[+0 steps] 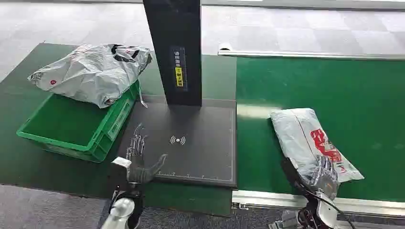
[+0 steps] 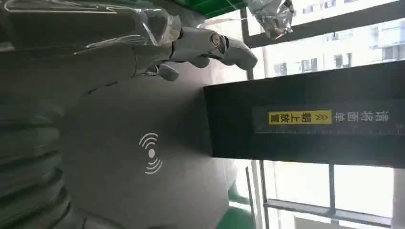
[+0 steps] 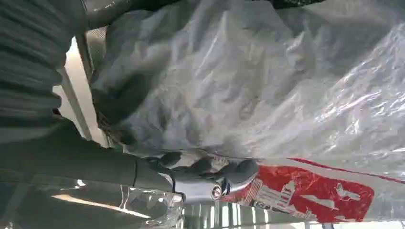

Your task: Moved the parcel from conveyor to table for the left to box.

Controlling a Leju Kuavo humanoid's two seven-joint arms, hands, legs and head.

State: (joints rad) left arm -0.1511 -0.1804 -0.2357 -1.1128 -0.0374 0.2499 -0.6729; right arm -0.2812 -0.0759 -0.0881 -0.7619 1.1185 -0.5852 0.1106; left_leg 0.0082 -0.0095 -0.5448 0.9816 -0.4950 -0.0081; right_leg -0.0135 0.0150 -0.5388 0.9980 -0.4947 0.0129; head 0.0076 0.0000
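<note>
The right hand (image 1: 324,177) grips the near end of the parcel (image 1: 310,140), a grey plastic mailing bag with a red printed label whose writing is too small to read. In the right wrist view the thumb (image 3: 210,169) presses on the crumpled film just beside the red print, and the darker fingers are visible against the bag. The parcel lies on the green conveyor (image 1: 334,86), with its near end close to the metal edge rail (image 1: 267,198).

The left hand (image 1: 138,160) holds nothing – its fingers are spread wide and it hovers over the near left corner of the dark scanner pad (image 1: 191,138). The pad carries a white wireless symbol (image 1: 177,140) in its middle and a ruler scale along its near edge. From the far side of the pad rises a black post (image 1: 174,47) with a yellow label and Chinese characters, which are not clear enough to read.

Left of the pad, on the green surface (image 1: 24,162), stands a green crate (image 1: 76,129). A second grey bag (image 1: 93,71) rests across its far rim – it shows black print and a small red mark.
</note>
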